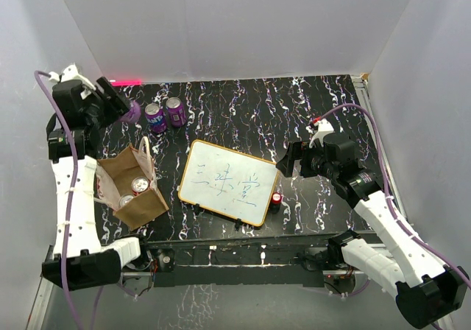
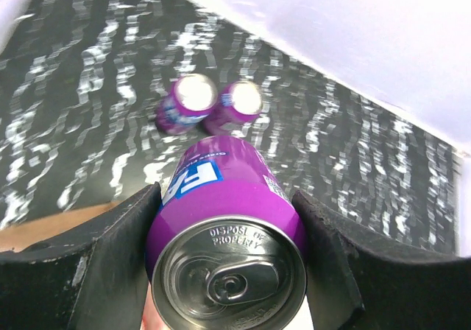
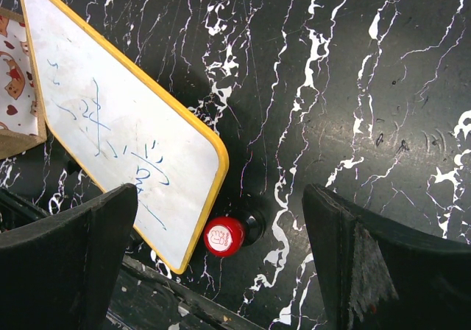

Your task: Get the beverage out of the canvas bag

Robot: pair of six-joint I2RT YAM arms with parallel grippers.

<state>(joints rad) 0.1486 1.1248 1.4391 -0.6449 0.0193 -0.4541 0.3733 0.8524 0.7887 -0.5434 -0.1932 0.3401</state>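
Note:
The tan canvas bag stands open at the left front of the table, its cream handles up, with two can tops showing inside. My left gripper is behind the bag and raised above the table, shut on a purple beverage can that lies between its fingers with the top facing the camera. The bag's brown edge shows low on the left in that view. My right gripper is open and empty over the table right of the board, which the right wrist view also shows.
Two purple cans stand at the back left and also show in the left wrist view. A white yellow-framed board lies mid-table. A small red-capped black item stands by its right corner. White walls enclose the table.

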